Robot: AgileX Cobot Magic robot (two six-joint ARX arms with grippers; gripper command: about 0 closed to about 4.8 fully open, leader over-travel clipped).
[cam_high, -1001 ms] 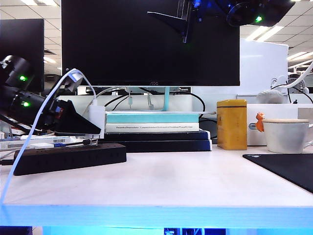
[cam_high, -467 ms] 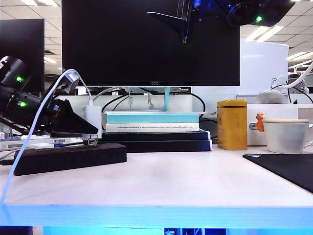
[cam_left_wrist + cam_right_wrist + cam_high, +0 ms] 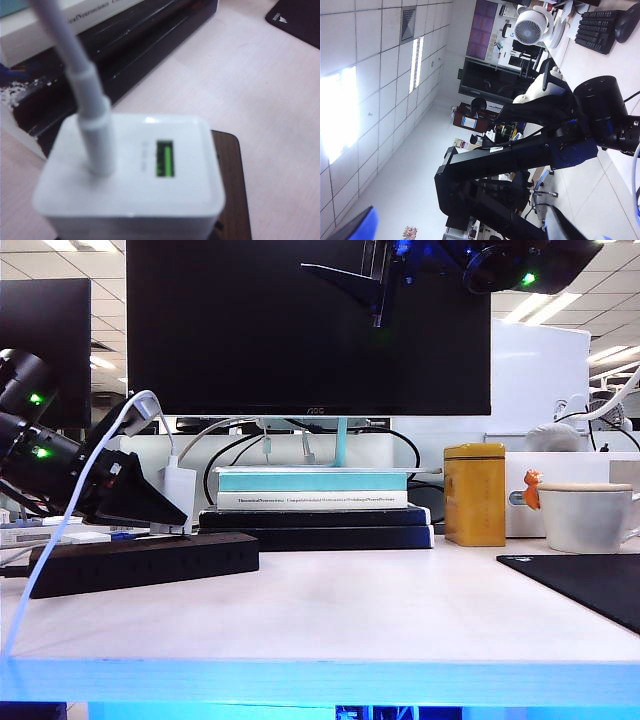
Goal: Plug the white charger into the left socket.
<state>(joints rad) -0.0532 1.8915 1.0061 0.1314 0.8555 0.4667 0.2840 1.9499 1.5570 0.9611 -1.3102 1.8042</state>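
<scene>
At the bench's near-left edge: power strip (image 3: 140, 562) lies low, the left socket somewhere on its top, unseen from here.
Risk: prongs may miss the slots if the white charger (image 3: 180, 495) comes down tilted.
Charger: upright, just above the strip, clamped in the left gripper (image 3: 150, 508).
Far overhead: right gripper (image 3: 460, 232), jaws apart, holding nothing.

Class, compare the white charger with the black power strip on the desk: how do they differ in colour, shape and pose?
The white charger is glossy white; the power strip is matte black. The charger is a small upright block held in the left gripper; the strip is long, low and lies flat on the desk. A white cable leaves the charger's top. The right gripper waits high up, open. Both are box-shaped.
</scene>
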